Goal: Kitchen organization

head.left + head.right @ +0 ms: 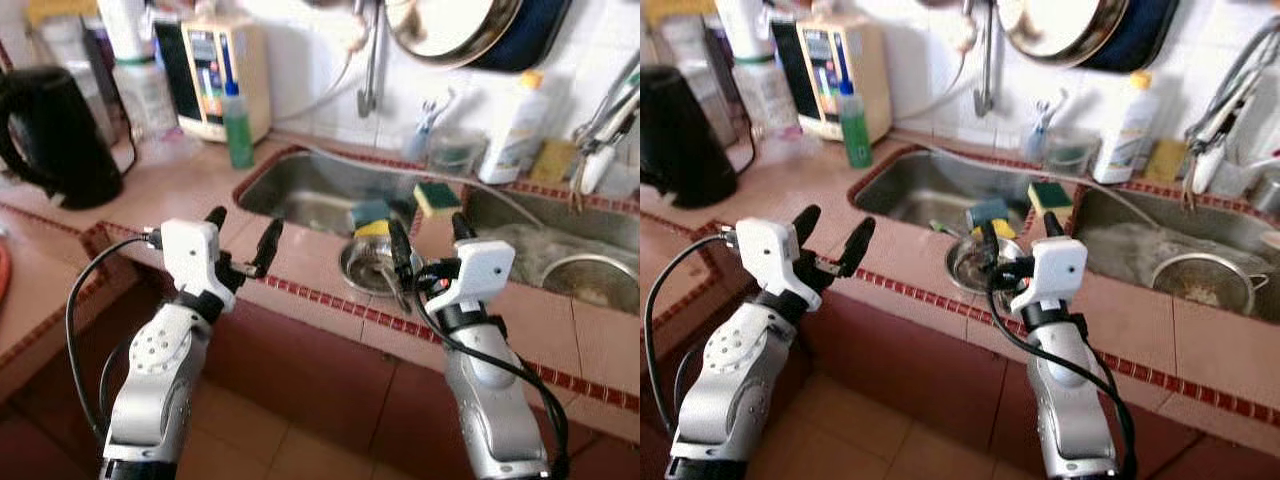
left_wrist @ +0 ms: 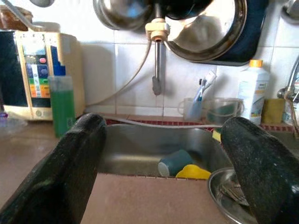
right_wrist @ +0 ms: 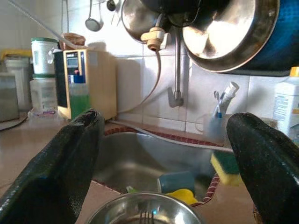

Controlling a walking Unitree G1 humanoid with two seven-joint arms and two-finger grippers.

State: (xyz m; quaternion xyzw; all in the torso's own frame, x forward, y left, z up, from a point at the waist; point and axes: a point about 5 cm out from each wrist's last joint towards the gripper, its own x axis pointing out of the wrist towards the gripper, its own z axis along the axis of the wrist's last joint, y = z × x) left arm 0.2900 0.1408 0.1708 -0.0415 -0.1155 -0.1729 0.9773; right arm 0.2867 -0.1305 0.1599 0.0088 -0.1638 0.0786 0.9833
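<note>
A small steel bowl [image 1: 372, 268] holding cutlery sits on the tiled counter rim in front of the left sink [image 1: 300, 190]. In that sink lie a teal cup [image 1: 370, 213] and something yellow [image 2: 194, 172]. A green-and-yellow sponge [image 1: 437, 198] rests on the divider between the two sinks. My right gripper [image 1: 430, 228] hovers open just above the near side of the bowl, nothing between its fingers. My left gripper [image 1: 243, 222] is open over the counter edge, to the left of the bowl and in front of the sink.
A black kettle [image 1: 55, 135], a water purifier [image 1: 222, 75] and a green bottle [image 1: 237, 125] stand at the back left. A white bottle [image 1: 515, 130] and a toothbrush cup [image 1: 420, 140] line the wall. A metal strainer [image 1: 590, 280] sits in the right sink. Pans [image 1: 470, 25] hang overhead.
</note>
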